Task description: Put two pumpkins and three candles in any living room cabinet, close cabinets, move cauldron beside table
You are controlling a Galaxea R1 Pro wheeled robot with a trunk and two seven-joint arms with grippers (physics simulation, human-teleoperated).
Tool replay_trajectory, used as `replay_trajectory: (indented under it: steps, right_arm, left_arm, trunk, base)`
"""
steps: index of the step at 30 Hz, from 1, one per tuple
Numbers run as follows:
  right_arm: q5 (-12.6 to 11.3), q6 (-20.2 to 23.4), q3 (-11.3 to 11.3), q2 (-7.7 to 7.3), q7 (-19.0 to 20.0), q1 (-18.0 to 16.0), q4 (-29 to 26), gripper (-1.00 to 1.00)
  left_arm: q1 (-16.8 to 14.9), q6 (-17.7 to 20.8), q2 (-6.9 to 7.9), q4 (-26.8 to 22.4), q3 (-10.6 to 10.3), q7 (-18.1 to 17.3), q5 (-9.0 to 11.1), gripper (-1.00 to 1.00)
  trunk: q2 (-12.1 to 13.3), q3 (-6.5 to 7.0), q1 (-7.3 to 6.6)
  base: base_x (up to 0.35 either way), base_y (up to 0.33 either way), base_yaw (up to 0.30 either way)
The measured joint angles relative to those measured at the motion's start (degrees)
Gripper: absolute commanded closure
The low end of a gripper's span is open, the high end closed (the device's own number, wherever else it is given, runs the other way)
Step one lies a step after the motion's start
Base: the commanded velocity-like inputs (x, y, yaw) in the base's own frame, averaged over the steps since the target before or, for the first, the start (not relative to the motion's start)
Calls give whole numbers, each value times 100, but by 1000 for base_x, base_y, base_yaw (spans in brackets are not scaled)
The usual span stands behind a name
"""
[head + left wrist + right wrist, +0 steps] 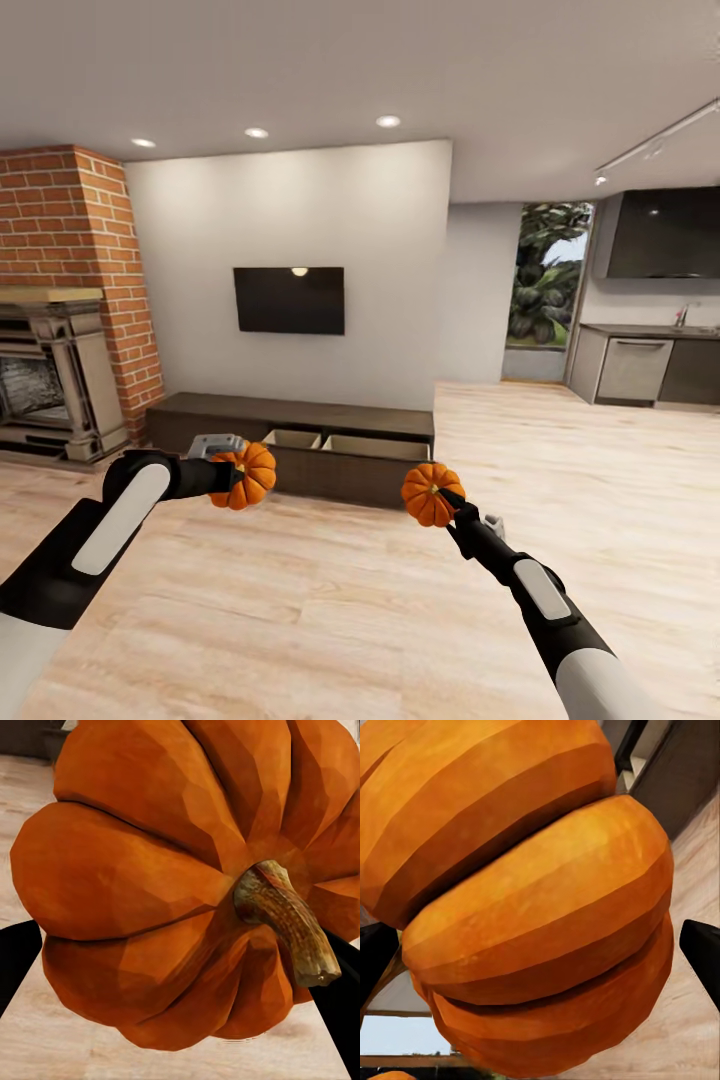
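Each of my grippers carries a ribbed orange pumpkin above the wood floor. My left gripper [236,476] is shut on one pumpkin [247,475], whose brown stem [289,922] shows up close in the left wrist view. My right gripper [445,497] is shut on the other pumpkin [431,494], its ribs [540,907] large in the right wrist view. Ahead, the long dark-brown cabinet [200,412] stands under the wall TV with two pale-lined drawers [345,444] pulled open. Candles, cauldron and table are out of view.
A brick fireplace [60,300] stands at the left, close to the cabinet's left end. A black TV [289,300] hangs on the white wall. At the right, a kitchen counter with a dishwasher [634,370] and a window with plants [545,280]. Light wood floor [330,610] lies between me and the cabinet.
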Motion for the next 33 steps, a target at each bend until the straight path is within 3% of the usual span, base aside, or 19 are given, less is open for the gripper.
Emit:
replay_trajectory:
  steps: [12, 33]
  right_arm:
    - [4, 0, -3, 0, 3, 0, 1, 100]
    - [16, -1, 4, -8, 8, -1, -1, 100]
  left_arm:
    - [-4, -4, -5, 73, 7, -30, 64, 100]
    - [-3, 2, -31, 107, -20, -35, 75, 100]
  trunk:
    - [0, 0, 0]
    - [0, 0, 0]
  base:
    - [336, 135, -251]
    - [336, 135, -12]
